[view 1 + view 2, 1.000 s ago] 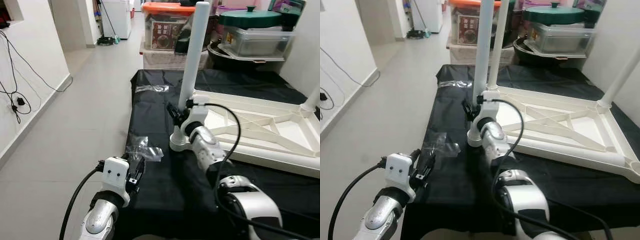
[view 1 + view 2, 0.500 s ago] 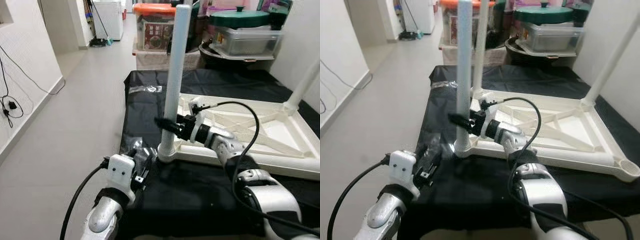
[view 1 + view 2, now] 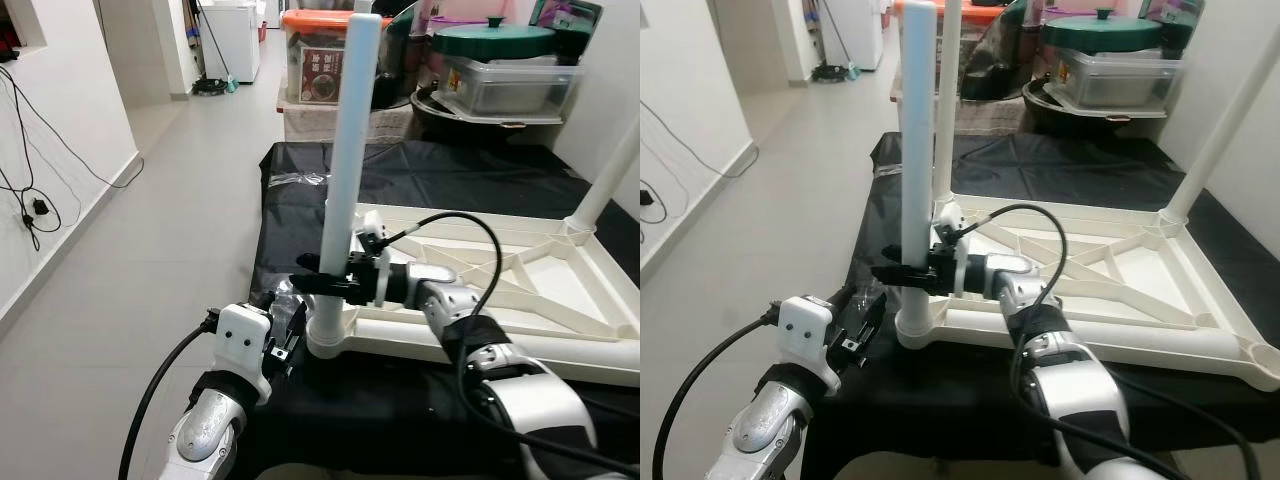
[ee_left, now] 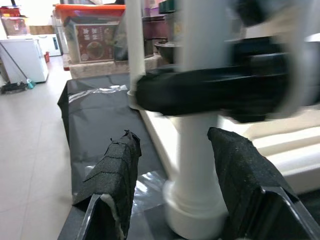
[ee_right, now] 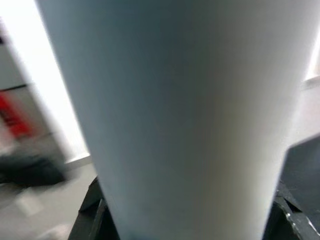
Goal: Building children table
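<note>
Now my right tool (image 3: 318, 285) clamps the white leg (image 3: 342, 180) lower and level, no longer angled. It stands upright, long axis vertical; my left tool (image 3: 283, 330) waits released beside its base.

The head's stereo pair looks forward and down from above the black-draped tabletop (image 3: 420, 170), both eyes sharing the upturned white table frame (image 3: 520, 290), its upright white leg (image 3: 345, 170) at frame centre, and the storage bins (image 3: 1110, 75) along the top edge. The left wrist camera sits low and close, facing the leg's base (image 4: 197, 200) between its own fingers (image 4: 115, 175). The right wrist camera is pressed almost against the leg, blurred.
</note>
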Tool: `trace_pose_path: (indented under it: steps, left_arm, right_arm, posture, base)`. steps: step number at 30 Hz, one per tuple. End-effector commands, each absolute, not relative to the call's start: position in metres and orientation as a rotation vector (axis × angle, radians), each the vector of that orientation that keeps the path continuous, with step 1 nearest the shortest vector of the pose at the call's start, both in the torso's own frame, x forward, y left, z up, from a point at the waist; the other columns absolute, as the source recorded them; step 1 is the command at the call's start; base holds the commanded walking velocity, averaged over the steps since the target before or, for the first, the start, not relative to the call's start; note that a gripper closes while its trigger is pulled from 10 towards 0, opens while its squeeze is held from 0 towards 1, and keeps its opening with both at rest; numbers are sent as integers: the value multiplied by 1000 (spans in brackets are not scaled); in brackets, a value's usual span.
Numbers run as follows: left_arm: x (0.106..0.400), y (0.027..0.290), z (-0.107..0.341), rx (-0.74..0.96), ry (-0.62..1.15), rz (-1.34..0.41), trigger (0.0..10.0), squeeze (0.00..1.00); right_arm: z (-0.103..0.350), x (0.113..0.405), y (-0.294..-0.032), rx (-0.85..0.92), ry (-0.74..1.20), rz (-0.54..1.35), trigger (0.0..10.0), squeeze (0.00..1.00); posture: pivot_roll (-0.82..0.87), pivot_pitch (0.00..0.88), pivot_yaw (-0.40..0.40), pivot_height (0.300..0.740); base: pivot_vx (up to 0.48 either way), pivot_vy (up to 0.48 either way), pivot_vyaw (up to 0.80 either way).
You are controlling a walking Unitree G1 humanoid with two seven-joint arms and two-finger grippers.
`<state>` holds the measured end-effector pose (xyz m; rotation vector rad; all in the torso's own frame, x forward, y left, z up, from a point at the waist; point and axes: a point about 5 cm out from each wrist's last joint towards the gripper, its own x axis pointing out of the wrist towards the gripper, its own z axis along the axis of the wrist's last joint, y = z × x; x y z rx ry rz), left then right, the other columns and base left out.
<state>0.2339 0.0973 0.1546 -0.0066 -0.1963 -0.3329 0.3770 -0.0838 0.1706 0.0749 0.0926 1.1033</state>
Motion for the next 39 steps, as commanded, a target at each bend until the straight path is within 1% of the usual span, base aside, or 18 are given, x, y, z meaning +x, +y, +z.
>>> trace_pose_path:
  steps: [1, 5, 6, 7, 8, 9, 11, 19, 20, 21, 22, 23, 27, 28, 32, 35, 36, 39]
  left_arm:
    - [232, 100, 152, 4, -186, -323, 10000, 0]
    - [232, 100, 151, 5, -181, -320, 10000, 0]
    - [232, 99, 150, 4, -178, -321, 10000, 0]
    - [232, 99, 150, 4, -178, -321, 10000, 0]
    - [232, 99, 149, 4, -175, -321, 10000, 0]
    - [232, 99, 149, 4, -175, -321, 10000, 0]
    - [232, 98, 147, 4, -171, -323, 10000, 0]
    - [232, 99, 146, 8, -167, -318, 10000, 0]
    - [232, 99, 146, 7, -166, -319, 10000, 0]
    - [232, 99, 146, 7, -166, -319, 10000, 0]
    - [232, 99, 146, 6, -165, -320, 10000, 0]
    - [231, 99, 145, 6, -163, -322, 10000, 0]
    - [231, 98, 145, 5, -161, -322, 10000, 0]
    - [231, 99, 145, 5, -161, -320, 10000, 0]
    - [232, 100, 145, 8, -161, -318, 10000, 0]
    - [232, 100, 145, 8, -161, -318, 10000, 0]
    - [232, 100, 146, 9, -163, -317, 10000, 0]
    - [232, 100, 146, 10, -164, -316, 10000, 0]
  right_arm:
    - [162, 381, -88, 97, 146, 988, 0, 0]
    - [160, 395, -101, 90, 157, 584, 0, 0]
    - [155, 399, -115, 97, 160, 365, 0, 0]
    - [155, 399, -115, 97, 160, 365, 0, 0]
    - [152, 399, -134, 82, 139, 118, 0, 0]
    - [152, 399, -134, 82, 139, 118, 0, 0]
    - [142, 394, -151, 80, 137, -152, 0, 0]
    - [132, 388, -133, 126, 177, -210, 0, 0]
    - [135, 390, -124, 164, 166, -164, 9020, 0]
    - [135, 390, -124, 164, 166, -164, 9020, 0]
    - [141, 392, -115, 192, 130, -106, 10000, 0]
    - [149, 393, -106, 221, 87, -33, 10000, 1000]
    - [164, 396, -98, 220, 5, 56, 10000, 1000]
    - [174, 397, -95, 189, -56, 126, 10000, 0]
    - [195, 402, -99, 178, -134, 353, 10000, 0]
    - [195, 402, -99, 178, -134, 353, 10000, 0]
    - [201, 403, -104, 257, -94, 520, 10000, 0]
    - [203, 403, -105, 304, -74, 613, 10000, 0]
  posture:
    - [29, 0, -44, 740]
    - [29, 0, -44, 740]
    - [23, 0, -36, 740]
    - [23, 0, -36, 740]
    - [23, 0, -36, 740]
    - [23, 0, -36, 740]
    - [23, 0, -36, 740]
    - [24, 0, -41, 740]
    - [24, 0, -41, 740]
    - [24, 0, -41, 740]
    - [23, 0, -41, 740]
    - [23, 0, -41, 740]
    - [23, 0, -41, 740]
    - [21, 0, -44, 740]
    - [22, 0, -45, 740]
    - [22, 0, -45, 740]
    - [25, 0, -46, 740]
    - [25, 0, -46, 740]
  base:
    - [0, 0, 0]
    - [0, 0, 0]
    - [0, 0, 0]
    - [0, 0, 0]
    - [0, 0, 0]
    - [0, 0, 0]
    - [0, 0, 0]
    - [0, 0, 0]
    - [0, 0, 0]
    - [0, 0, 0]
    - [0, 0, 0]
    - [0, 0, 0]
    - [0, 0, 0]
    - [0, 0, 0]
    - [0, 0, 0]
    - [0, 0, 0]
    - [0, 0, 0]
    - [0, 0, 0]
